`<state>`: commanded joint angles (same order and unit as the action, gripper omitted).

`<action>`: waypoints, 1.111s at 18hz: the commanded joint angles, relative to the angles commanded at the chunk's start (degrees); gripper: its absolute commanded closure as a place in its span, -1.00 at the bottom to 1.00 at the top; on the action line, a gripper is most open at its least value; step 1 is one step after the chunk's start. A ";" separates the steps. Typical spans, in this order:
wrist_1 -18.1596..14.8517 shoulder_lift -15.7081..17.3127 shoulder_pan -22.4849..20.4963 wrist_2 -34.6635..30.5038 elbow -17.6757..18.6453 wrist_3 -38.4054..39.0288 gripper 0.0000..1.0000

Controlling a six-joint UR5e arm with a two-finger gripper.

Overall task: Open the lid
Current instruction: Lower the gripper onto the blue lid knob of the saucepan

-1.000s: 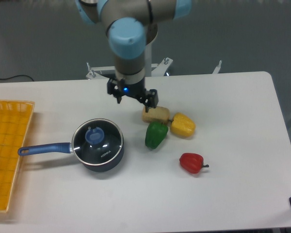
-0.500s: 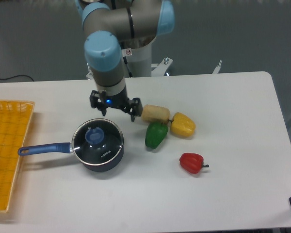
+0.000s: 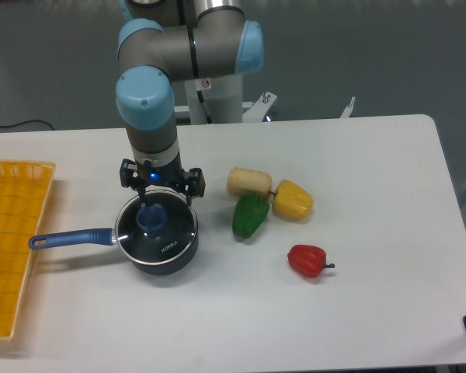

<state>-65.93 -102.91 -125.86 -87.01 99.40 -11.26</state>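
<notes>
Round glass lid (image 3: 161, 231), blue knob, on saucepan (image 3: 151, 247); pincer (image 3: 158, 189) above.

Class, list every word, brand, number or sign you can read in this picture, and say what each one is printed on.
"KONKA", as best it reads: small white lettering on the glass lid, near its front edge.
A small red and white sticker on the robot arm: too small to read.
Nothing else in the picture carries readable text.
</notes>
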 joint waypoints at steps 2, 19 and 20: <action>1.15 -0.53 0.44 -0.09 0.00 1.67 -1.00; 1.77 -4.75 3.16 -0.62 -3.08 7.13 -1.00; 1.77 -4.93 3.16 -0.70 -3.08 7.30 -1.00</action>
<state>-64.16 -107.84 -122.70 -87.71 96.33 -3.96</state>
